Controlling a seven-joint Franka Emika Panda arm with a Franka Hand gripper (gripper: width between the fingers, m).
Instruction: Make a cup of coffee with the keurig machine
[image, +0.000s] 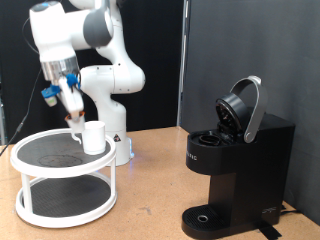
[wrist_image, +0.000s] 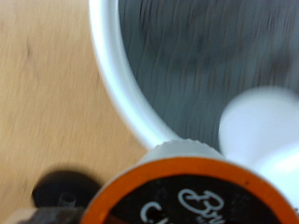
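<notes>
Two camera views show a white Franka robot arm working at a wooden table. In the exterior view the two-finger gripper (image: 74, 116) hangs over the top shelf of a white round two-tier tray stand (image: 30, 150), at that view's left. Just beside the gripper, on the same dark shelf, stands the small plain white ceramic mug (image: 94, 137).

At the exterior view's right, well apart from the stand, sits the boxy black keurig coffee machine (image: 240, 170). Its rounded hinged lid is raised, leaving the pod chamber open. Nothing stands on its round drip tray base yet.

The wrist view is blurred. It shows the stand's white rim, the dark shelf and the pale blur of the mug (wrist_image: 262, 126). Very close to the lens is a small round coffee pod with an orange rim and dark top (wrist_image: 192, 196), which appears to be gripped in the closed fingers, though the fingers themselves do not show clearly.

Judging from this, the step in hand is carrying the pod from the stand. Doing it well means lifting straight up, clear of the mug and the rim, and keeping the pod level so that it can seat squarely in the open chamber.

Silver lettering marks the machine's front, too small to read. White script on the pod's top is cut off and illegible.
</notes>
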